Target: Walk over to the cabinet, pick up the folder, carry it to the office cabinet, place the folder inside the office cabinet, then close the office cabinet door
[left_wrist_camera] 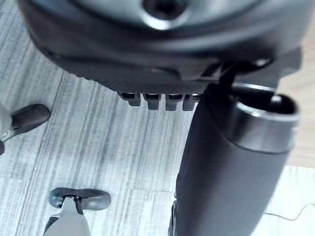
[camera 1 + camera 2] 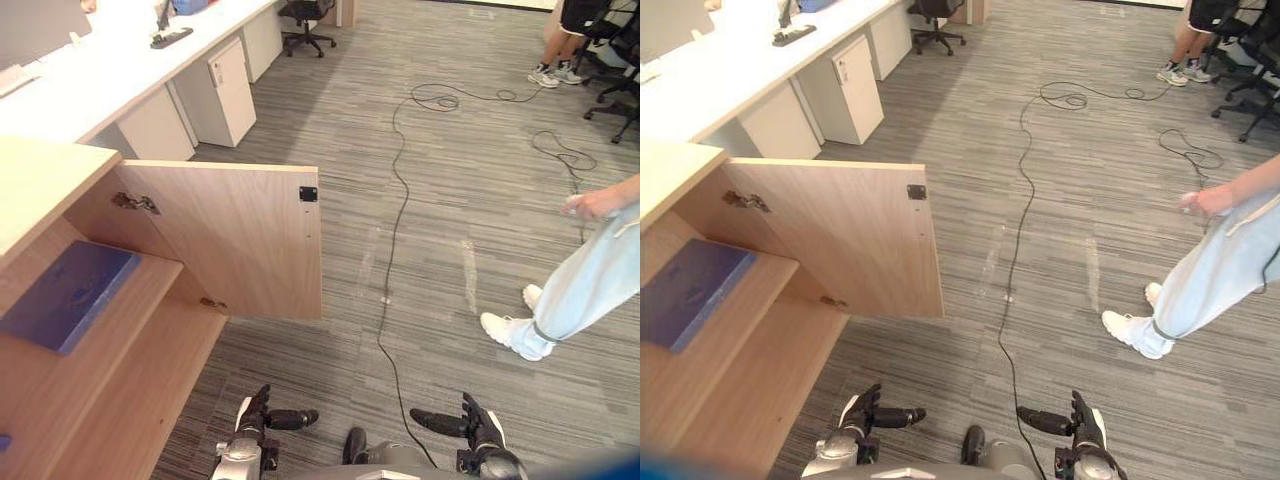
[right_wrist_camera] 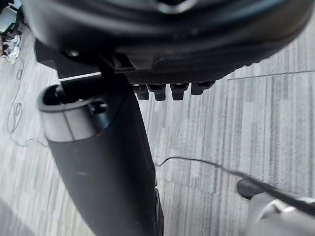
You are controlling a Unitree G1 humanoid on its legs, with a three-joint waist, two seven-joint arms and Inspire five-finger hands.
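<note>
The left hand point(image 2: 262, 417) is hanging low at 6 o'clock, fingers loosely extended and holding nothing. The right hand point(image 2: 475, 425) is hanging at 5 o'clock, likewise relaxed and empty. The office cabinet door point(image 2: 240, 235) is standing open at 12 o'clock from the left hand, its free edge toward 3 o'clock, so the left hand is sitting nearer. The blue folder point(image 2: 68, 292) is lying flat on the cabinet shelf point(image 2: 150, 275) at 10 o'clock, long axis pointing toward 1 o'clock. A person point(image 2: 585, 275) is standing at 3 o'clock.
</note>
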